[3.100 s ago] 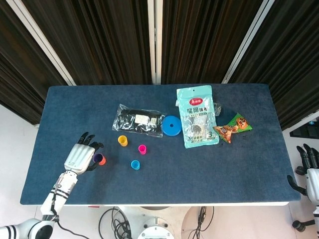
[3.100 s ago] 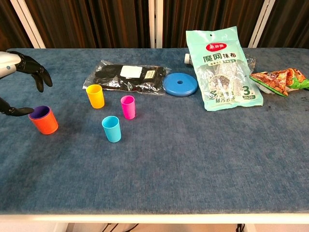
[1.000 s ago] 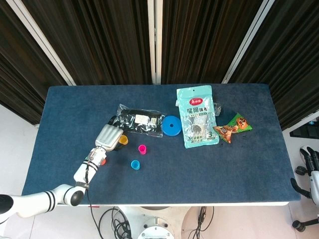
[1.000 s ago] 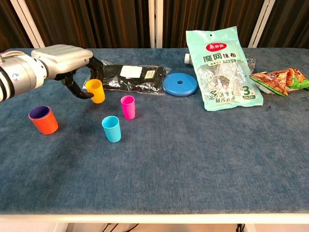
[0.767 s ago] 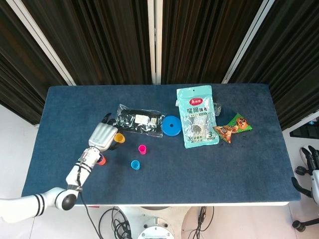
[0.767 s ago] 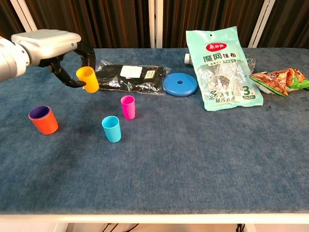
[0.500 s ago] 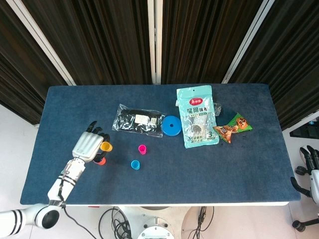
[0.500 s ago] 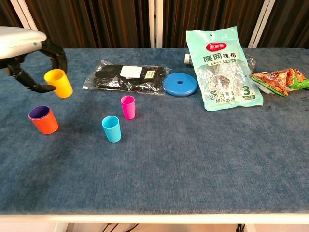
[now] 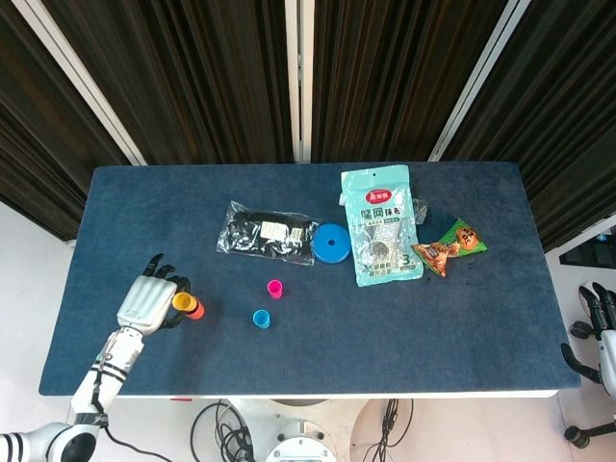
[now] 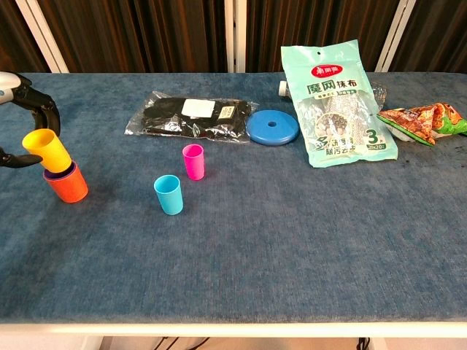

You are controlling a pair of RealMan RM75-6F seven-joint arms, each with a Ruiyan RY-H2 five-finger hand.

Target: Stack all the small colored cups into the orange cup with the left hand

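head: high, looking down, far | chest: low, forward, near | shared: table

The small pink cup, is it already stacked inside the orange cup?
No, the small pink cup stands alone on the blue tabletop, well apart from the orange cup.

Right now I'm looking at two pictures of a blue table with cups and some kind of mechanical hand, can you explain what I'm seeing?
This is a two-armed robot with human-like hands. One picture looks down from its head, the other forward from its chest. Its left hand holds a small yellow plastic cup in its fingers, tilted over the orange cup, which already has a purple cup nested inside. A small pink cup and a small light blue cup stand apart on the blue cloth-covered table. The right hand hangs off the table's edge.
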